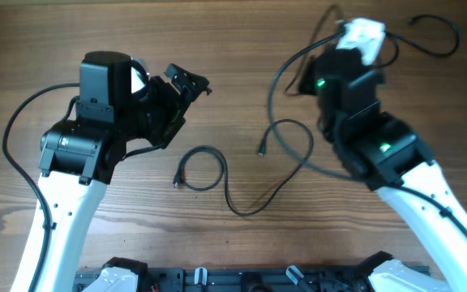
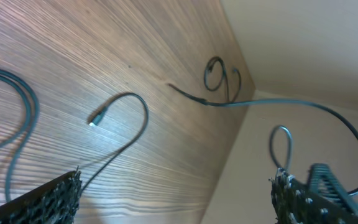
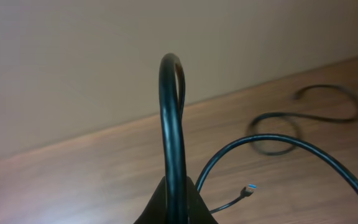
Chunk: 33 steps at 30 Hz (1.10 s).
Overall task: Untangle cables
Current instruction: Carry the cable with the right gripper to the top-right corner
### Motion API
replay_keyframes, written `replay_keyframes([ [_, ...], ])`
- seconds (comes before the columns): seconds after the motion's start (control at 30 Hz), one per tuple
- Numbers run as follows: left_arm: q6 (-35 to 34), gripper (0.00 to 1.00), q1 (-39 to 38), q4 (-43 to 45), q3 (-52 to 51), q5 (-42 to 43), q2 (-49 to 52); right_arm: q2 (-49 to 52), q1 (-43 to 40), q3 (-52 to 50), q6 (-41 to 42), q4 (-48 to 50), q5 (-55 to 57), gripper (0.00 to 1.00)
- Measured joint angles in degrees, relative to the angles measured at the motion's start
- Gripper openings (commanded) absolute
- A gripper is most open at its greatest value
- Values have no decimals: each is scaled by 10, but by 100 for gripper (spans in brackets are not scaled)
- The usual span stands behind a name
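Thin black cables lie in separate loops on the wooden table. One cable point(image 1: 225, 191) curls across the middle, with a plug point(image 1: 178, 182) at its left end and another plug point(image 1: 261, 149) further right. That plug also shows in the left wrist view point(image 2: 95, 119). My right gripper point(image 1: 340, 31) is shut on a second cable point(image 3: 171, 106) and holds a loop of it upright above the table. This cable point(image 1: 276, 81) sweeps down the left of the right arm. A third cable point(image 1: 438, 36) lies at the far right. My left gripper point(image 1: 186, 85) is open and empty above the table point(image 2: 176, 186).
The table's far edge point(image 2: 229, 124) and a beige wall run close behind the right gripper. Thick black wires trail from the arm bases, one point(image 1: 14, 154) looping at the left. A black rail point(image 1: 250, 280) lines the front edge.
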Motion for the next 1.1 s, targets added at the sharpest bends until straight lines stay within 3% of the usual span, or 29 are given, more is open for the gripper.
replay_keyframes([
  [0.2, 14, 100, 0, -9, 0, -21, 0, -30, -198, 0, -10, -33, -50, 4],
  [0.3, 16, 100, 0, -10, 0, -33, 0, -31, -278, 2, 35, -126, -92, 4],
  [0.4, 17, 100, 0, -10, 0, -37, 0, -17, -349, 2, 66, -146, -103, 4],
  [0.6, 17, 100, 0, -28, 0, -39, 0, 102, -459, 1, 42, -77, -111, 5],
  [0.67, 17, 100, 0, -29, 0, -39, 0, 143, -484, 1, 21, -45, -115, 18],
  [0.77, 17, 100, 0, -30, 0, -41, 0, 188, -499, 0, -11, -17, -101, 5],
  [0.8, 17, 100, 0, -29, 0, -41, 0, 201, -503, 0, -13, -20, -91, 9],
  [0.83, 17, 100, 0, -29, 0, -41, 0, 216, -510, 0, -11, -23, -81, 24],
  [0.87, 17, 100, 0, -29, 0, -41, 0, 227, -517, 0, -11, -28, -74, 29],
  [0.9, 17, 100, 0, -29, 0, -44, 0, 239, -527, 0, -9, -35, -69, 46],
  [0.93, 17, 100, 0, -29, 0, -49, 0, 247, -536, 0, -10, -39, -67, 73],
  [0.97, 17, 100, 0, -30, 0, -50, 0, 252, -542, 0, -9, -41, -73, 88],
  [1.0, 17, 100, 0, -29, 0, -51, 0, 257, -545, 0, -9, -41, -87, 96],
  [1.1, 17, 100, 0, -30, 0, -52, 0, 265, -545, 0, -9, -54, -160, 98],
])
